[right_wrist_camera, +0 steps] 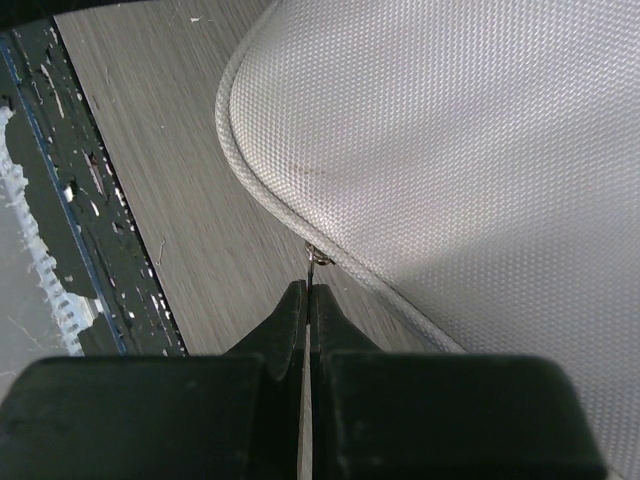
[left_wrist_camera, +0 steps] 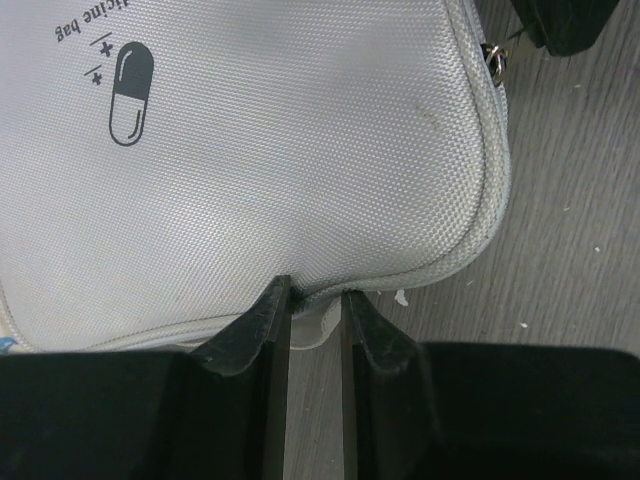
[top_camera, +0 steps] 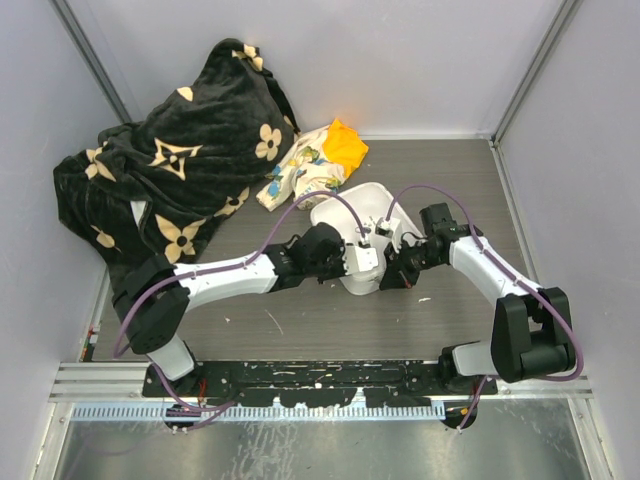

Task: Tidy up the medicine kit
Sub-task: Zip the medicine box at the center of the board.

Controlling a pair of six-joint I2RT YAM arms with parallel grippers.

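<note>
Two grippers share one case. The left gripper (left_wrist_camera: 312, 300) clamps the near seam of the medicine kit (left_wrist_camera: 260, 150), apparently to anchor it. The right gripper (right_wrist_camera: 307, 292), jaws together, pinches the zipper pull (right_wrist_camera: 317, 258), ready to run the zip. The kit lies mid-table, just near of the floral-and-orange cloth bundle (top_camera: 310, 165).

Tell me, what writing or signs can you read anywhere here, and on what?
"icine bag", start cut off by the picture's edge: on the medicine kit, beside a pill logo and small plus signs.
Black blanket: flower and star motifs, no legible letters.
</note>
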